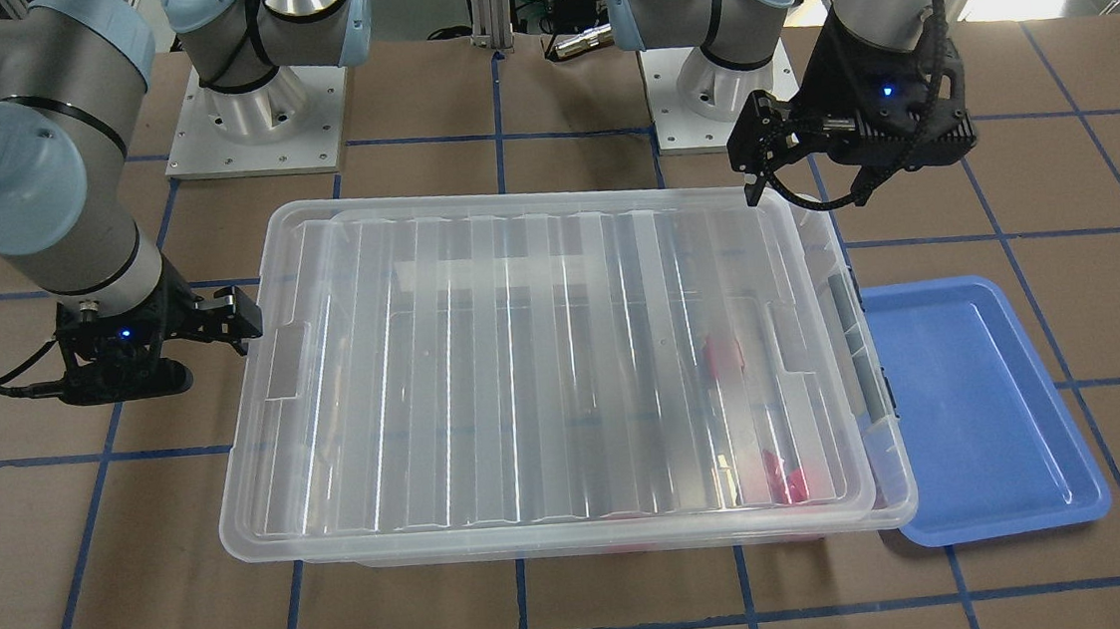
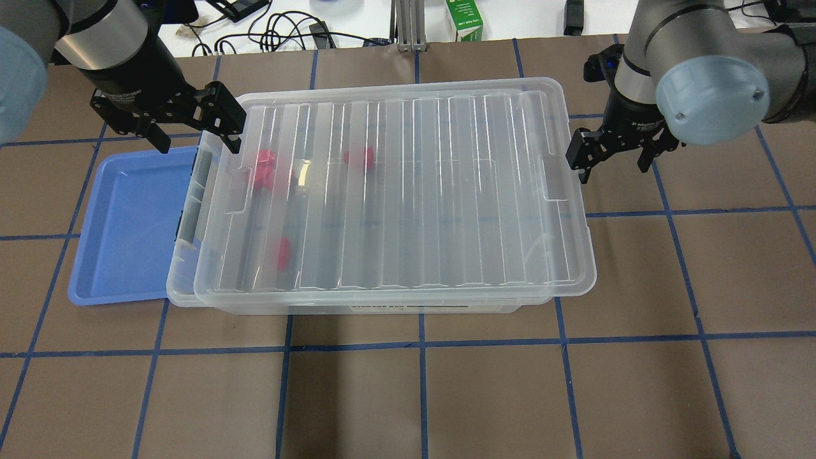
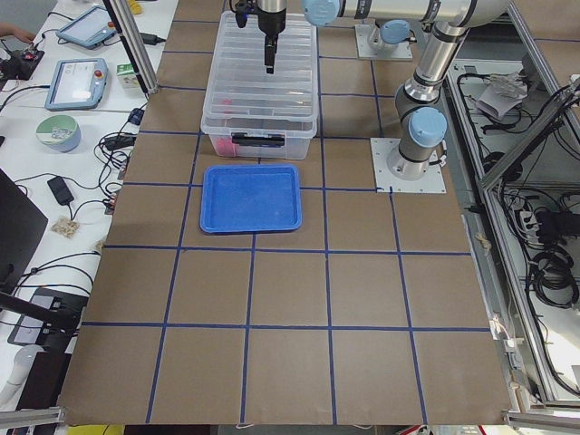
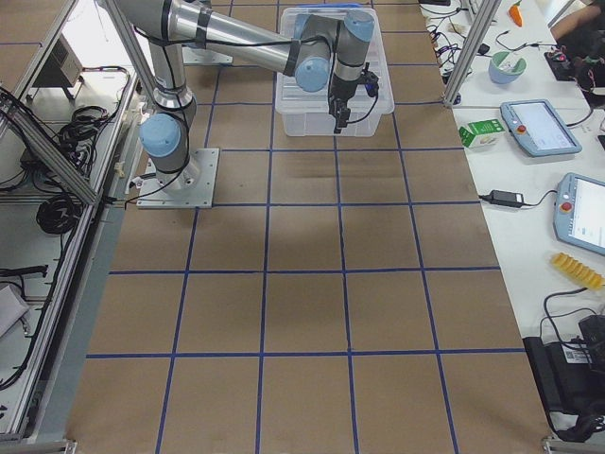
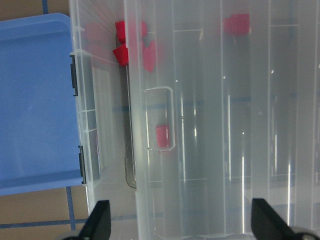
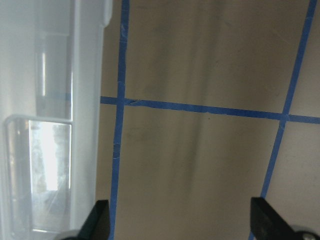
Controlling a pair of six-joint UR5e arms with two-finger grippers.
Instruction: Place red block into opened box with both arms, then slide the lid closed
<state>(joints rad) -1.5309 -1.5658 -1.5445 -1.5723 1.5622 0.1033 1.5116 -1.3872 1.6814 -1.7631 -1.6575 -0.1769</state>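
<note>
One red block (image 2: 284,252) lies on the floor of the box (image 2: 446,307), near the latch end and toward the robot's side. It shows only as a blur through the lid (image 2: 414,191). Another single red piece (image 2: 359,157) and a red cluster (image 2: 264,169) sit farther from the robot in the same box, and the blur hides their shapes.

The lid rests on the box but sits shifted toward the robot's right and overhangs that end. This leaves a narrow strip by the grey latch (image 1: 870,380) uncovered.

The left tool (image 2: 196,137) hangs over the far corner of the latch end, its fingers wide apart and holding nothing. Its wrist view shows both fingertips (image 5: 100,222) spread above the lid and box rim.

The right tool (image 2: 611,159) is low at the lid's other short end, just beside the notch. Its fingers are apart, with bare tabletop (image 2: 446,395) between them. I cannot tell whether one touches the lid.

A blue tray (image 2: 127,217) lies close against the latch end of the box.
</note>
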